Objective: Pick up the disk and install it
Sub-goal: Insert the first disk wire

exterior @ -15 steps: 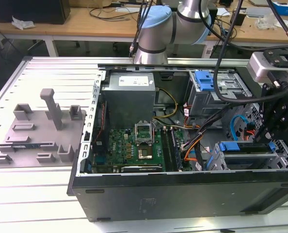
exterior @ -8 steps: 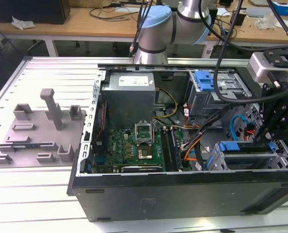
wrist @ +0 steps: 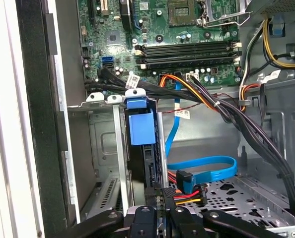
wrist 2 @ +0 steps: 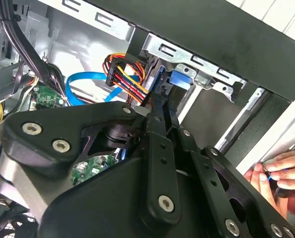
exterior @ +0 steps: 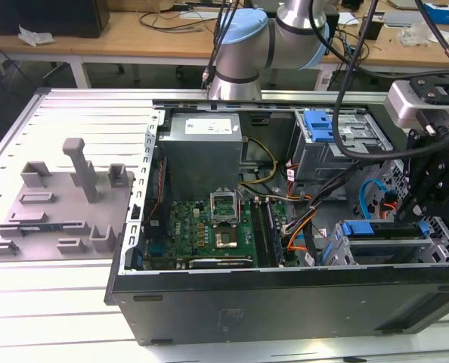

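Disk (wrist: 141, 129): one, on edge in cage (wrist: 108, 144); tool (wrist: 160, 196): one, at it.

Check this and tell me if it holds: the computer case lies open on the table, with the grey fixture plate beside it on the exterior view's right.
Not quite. The grey fixture plate lies on the exterior view's left of the computer case, not its right, as the exterior view shows. The rest stands: the case lies open on the table.
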`<action>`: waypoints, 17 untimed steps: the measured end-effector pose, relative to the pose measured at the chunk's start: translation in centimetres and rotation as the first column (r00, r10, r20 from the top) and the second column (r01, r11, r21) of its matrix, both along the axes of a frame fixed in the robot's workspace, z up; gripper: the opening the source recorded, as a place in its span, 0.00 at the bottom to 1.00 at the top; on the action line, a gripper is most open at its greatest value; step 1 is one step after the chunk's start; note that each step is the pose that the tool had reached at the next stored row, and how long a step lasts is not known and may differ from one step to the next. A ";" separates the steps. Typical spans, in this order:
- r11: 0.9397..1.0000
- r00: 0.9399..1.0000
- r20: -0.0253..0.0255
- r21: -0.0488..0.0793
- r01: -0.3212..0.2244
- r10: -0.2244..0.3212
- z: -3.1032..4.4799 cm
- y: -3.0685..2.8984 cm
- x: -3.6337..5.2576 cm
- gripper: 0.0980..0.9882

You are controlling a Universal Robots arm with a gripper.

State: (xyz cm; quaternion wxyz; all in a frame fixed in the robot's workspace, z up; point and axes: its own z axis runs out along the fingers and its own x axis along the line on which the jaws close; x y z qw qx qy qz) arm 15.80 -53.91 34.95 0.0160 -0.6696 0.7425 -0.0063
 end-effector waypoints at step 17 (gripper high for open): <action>1.000 1.000 0.000 0.000 -0.005 0.005 -0.08 -0.07 0.00 0.08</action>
